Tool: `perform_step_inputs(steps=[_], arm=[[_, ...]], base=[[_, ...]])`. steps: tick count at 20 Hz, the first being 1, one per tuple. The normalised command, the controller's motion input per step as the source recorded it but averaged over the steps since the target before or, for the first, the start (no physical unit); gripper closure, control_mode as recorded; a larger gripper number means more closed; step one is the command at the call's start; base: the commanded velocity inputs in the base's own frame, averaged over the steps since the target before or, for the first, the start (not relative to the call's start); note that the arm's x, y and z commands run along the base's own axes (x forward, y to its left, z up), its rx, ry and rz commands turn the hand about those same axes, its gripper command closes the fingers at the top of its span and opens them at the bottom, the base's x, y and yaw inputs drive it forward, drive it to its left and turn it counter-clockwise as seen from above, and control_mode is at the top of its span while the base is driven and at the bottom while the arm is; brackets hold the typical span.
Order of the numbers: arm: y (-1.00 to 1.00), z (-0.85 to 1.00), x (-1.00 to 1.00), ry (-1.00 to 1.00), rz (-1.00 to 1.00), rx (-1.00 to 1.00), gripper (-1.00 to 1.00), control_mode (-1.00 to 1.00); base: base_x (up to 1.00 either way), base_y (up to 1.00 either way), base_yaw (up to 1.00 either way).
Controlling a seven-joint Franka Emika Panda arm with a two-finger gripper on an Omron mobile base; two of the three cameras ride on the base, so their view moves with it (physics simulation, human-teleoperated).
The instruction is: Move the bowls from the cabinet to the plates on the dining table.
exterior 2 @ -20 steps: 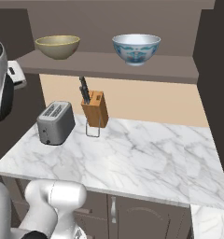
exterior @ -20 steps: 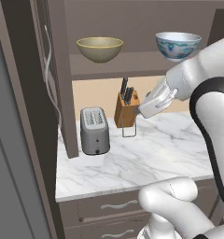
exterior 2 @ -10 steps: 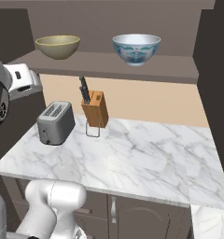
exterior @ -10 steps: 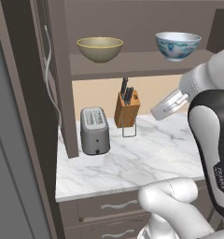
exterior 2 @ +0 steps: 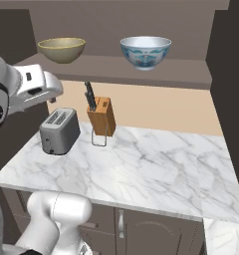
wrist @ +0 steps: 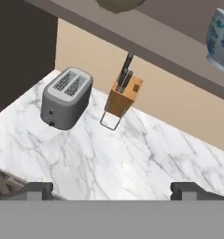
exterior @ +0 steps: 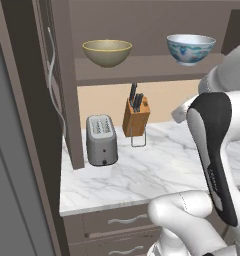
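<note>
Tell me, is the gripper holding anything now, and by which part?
Nothing is held. The gripper is open, with bare counter between its tips; both bowls sit on the cabinet shelf.

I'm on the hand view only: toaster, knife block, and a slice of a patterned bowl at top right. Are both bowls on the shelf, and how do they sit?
Observer: Yes. The olive-tan bowl and the blue-patterned bowl both stand upright on the cabinet shelf, well apart.
Operator: Which one is over the toaster?
Observer: The olive-tan one. The toaster sits almost directly below it, and the knife block stands below the gap between the bowls.
Operator: Anything to the left of the shelf?
Observer: An open cabinet door stands there, with its long silver handle facing away from the shelf.
</note>
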Motion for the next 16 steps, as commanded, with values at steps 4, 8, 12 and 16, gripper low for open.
perform_step_inputs(steps=[4, 8, 12, 16], arm=[[-0.46, 0.0, 0.13, 0.0, -0.2, -0.13, -1.0, -1.0], [-0.39, 0.02, 0.05, -0.05, -0.14, -0.08, -1.0, -1.0], [-0.3, 0.1, 0.02, -0.13, -0.09, -0.04, -1.0, -1.0], [-0.19, 0.11, 0.0, -0.22, -0.05, -0.01, -1.0, -1.0]], base=[[0.0, 0.0, 0.0], [0.0, 0.0, 0.0], [0.0, 0.0, 0.0], [0.0, 0.0, 0.0]])
